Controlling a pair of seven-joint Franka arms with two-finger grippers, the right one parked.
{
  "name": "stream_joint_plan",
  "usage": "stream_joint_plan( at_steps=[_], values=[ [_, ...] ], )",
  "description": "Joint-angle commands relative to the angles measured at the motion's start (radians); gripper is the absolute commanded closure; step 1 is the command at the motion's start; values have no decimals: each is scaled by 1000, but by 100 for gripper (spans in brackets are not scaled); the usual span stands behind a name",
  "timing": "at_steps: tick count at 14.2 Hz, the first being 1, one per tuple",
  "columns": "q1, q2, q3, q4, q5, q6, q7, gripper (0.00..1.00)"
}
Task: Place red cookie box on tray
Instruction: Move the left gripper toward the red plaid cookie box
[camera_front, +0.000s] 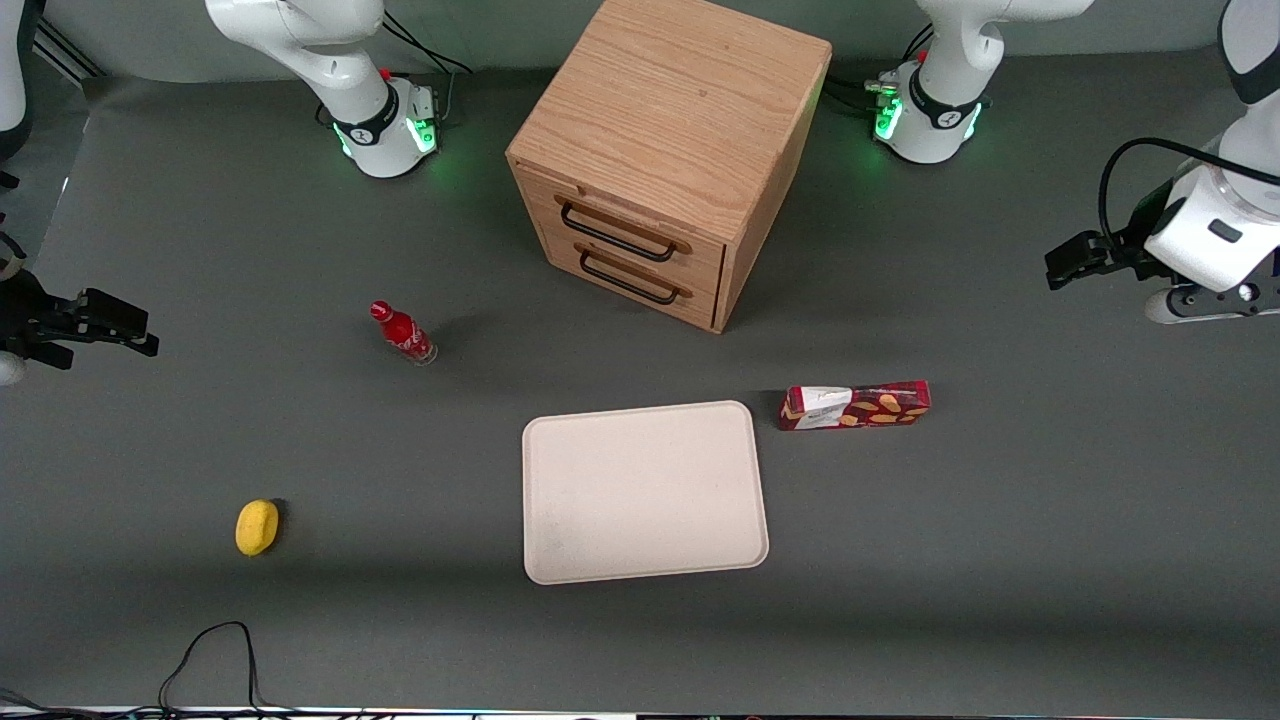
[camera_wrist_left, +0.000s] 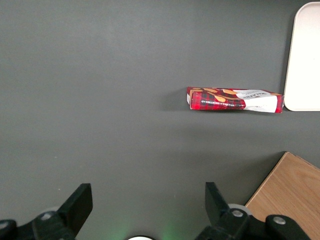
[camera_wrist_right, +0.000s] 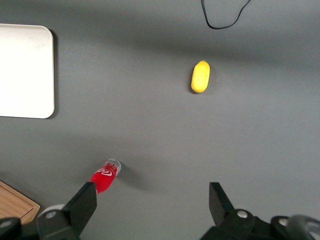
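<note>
Tray (camera_front: 645, 492): closest thing to the front camera, and we see it lying flat on the grey counter (camera_front: 1000, 560), nothing on it.
Red cookie box (camera_front: 854, 405): lying flat on the counter just beside the tray's corner, toward the working arm's end. In the wrist view its white-label end nearly touches the rim; we can't tell if there's a gap.
Hand (camera_wrist_left: 145, 205): we've got it hanging in the air at the working arm's end of the counter, well apart from the box, pointing almost straight down. Fingers (camera_wrist_left: 77, 205) spread wide, holding nothing.
Drawer cabinet (camera_front: 670, 150): wooden, two dark handles, farther from the camera than the tray.
Small red bottle (camera_front: 402, 332): standing toward the parked arm's end.
Yellow thing (camera_front: 257, 527): near the front edge, same end as the bottle.
</note>
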Motion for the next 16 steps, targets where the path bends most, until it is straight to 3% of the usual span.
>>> stream_joint_plan(
  at_steps=[1,13,16],
  values=[
    [-27,-1,19,6,0,1,-19,0],
    [-32,48,10,64,-41,-54,-18,0],
    [-39,50,-64,76,-52,-51,-39,0]
  ],
)
